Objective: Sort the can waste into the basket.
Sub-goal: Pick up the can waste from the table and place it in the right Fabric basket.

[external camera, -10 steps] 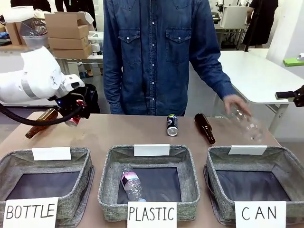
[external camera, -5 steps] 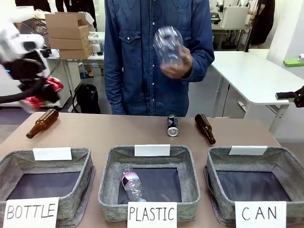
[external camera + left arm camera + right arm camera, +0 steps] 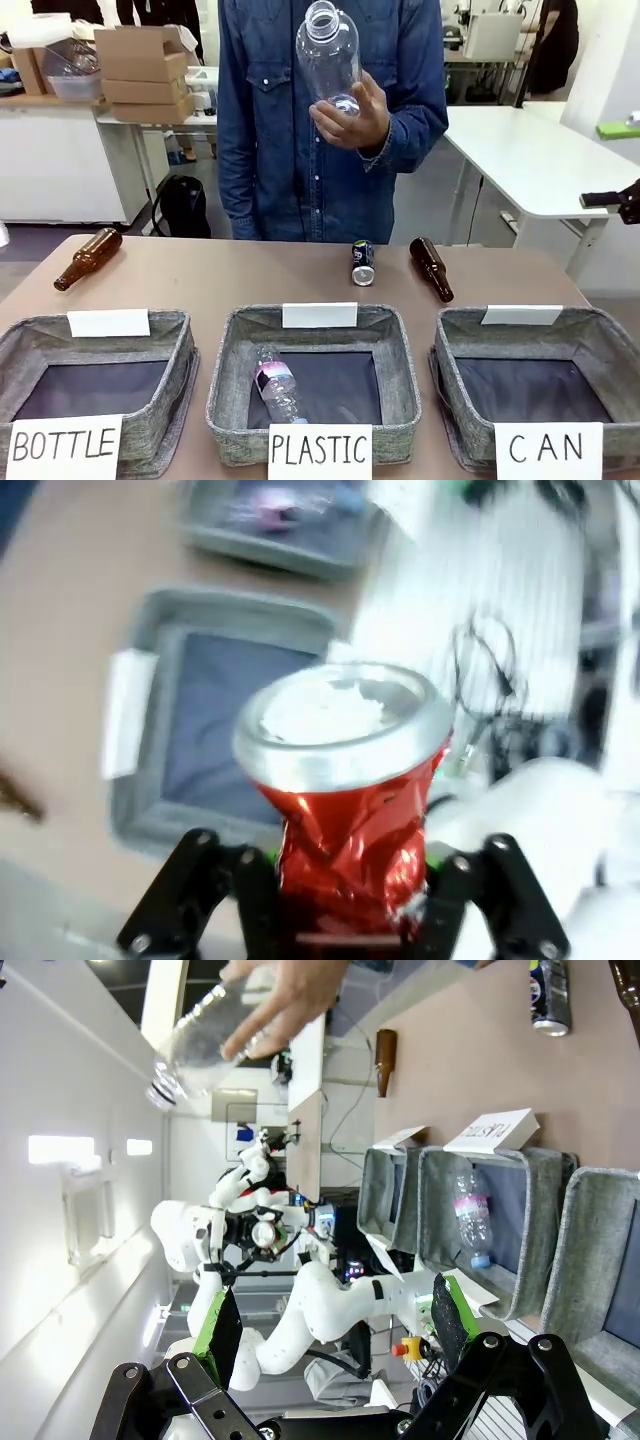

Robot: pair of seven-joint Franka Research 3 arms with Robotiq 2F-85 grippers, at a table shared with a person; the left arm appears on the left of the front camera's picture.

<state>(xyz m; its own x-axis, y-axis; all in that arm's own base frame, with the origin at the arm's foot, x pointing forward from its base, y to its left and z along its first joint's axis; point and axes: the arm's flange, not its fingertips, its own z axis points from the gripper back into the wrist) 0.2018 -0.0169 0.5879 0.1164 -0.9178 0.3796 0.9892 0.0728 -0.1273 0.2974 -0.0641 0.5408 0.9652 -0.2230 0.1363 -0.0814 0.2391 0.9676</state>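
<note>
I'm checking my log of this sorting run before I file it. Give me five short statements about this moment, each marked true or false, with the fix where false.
1. The left gripper is shut on the red can. True.
2. The CAN basket holds the dark can. False: that can is on the table, beyond the PLASTIC basket.
3. The person's hand holds a brown glass bottle. False: it holds up a clear plastic bottle.
4. A labelled bottle lies in the PLASTIC basket. True.
5. The right gripper grips a can. False: its jaws are open with nothing between them.
</note>
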